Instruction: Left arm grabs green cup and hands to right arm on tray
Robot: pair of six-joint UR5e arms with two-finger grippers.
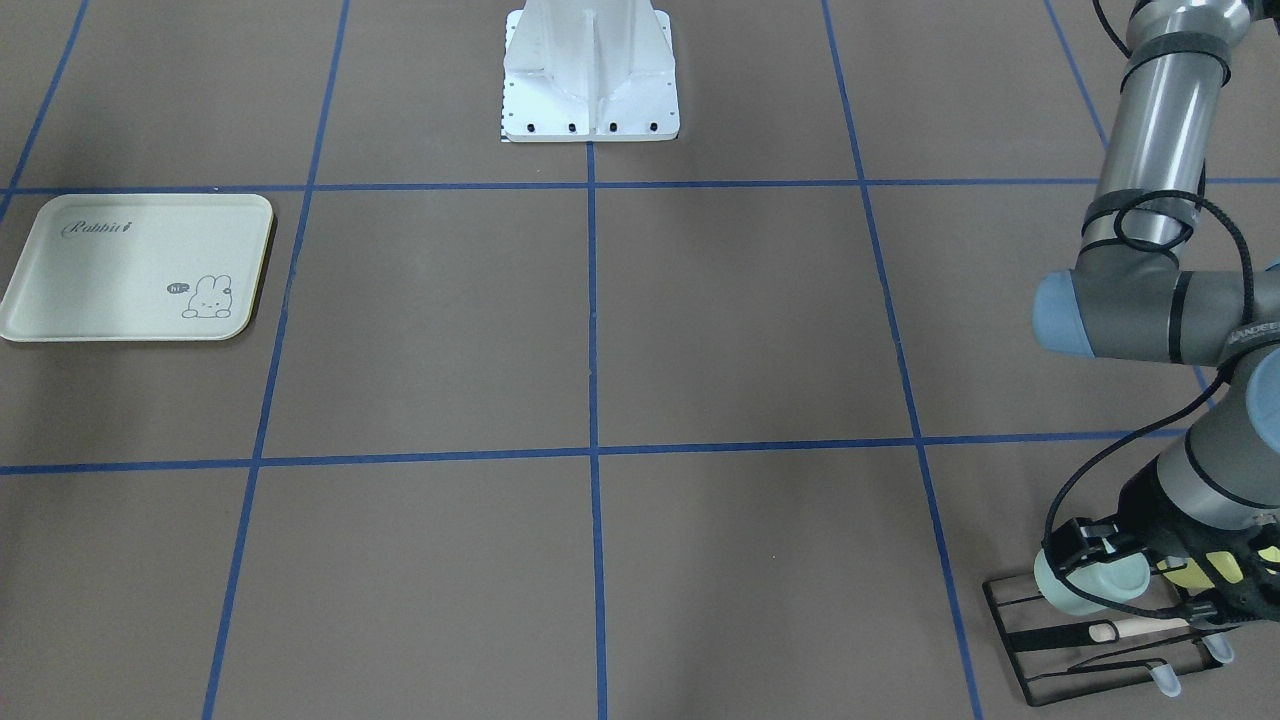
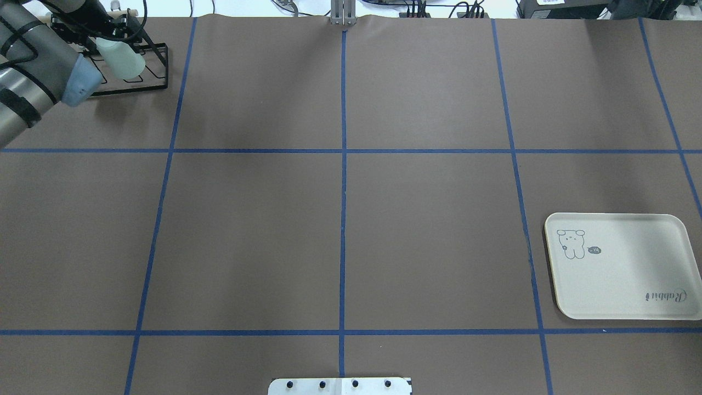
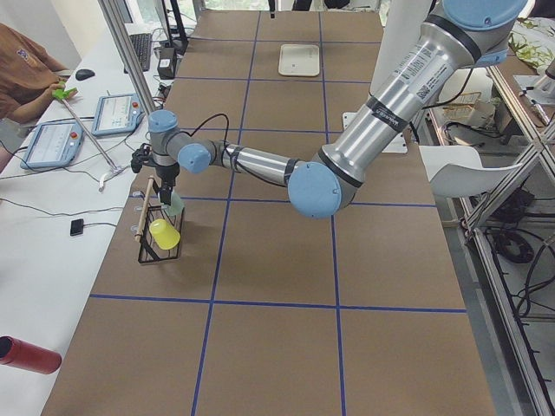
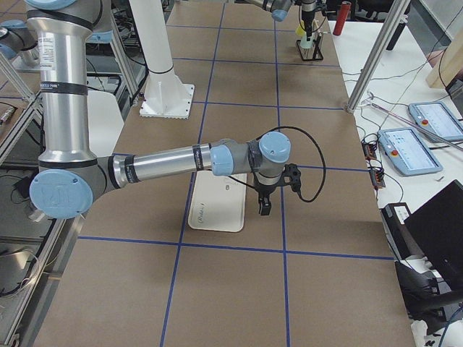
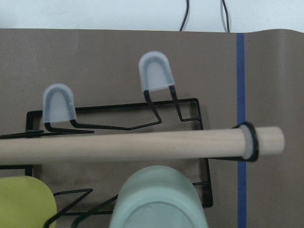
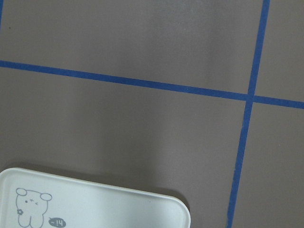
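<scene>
**Reaching over the cup rack at the far corner**

Stretching to the brown, blue-taped table's corner, the left arm is positioning its gripper over the green cup, which is lying on the black wire rack beside a yellow cup; its jaws' grip cannot be told. The right arm is hovering its gripper by the tray (jaw state unreadable). A white desk with tablets is standing along one side of the table.
</scene>
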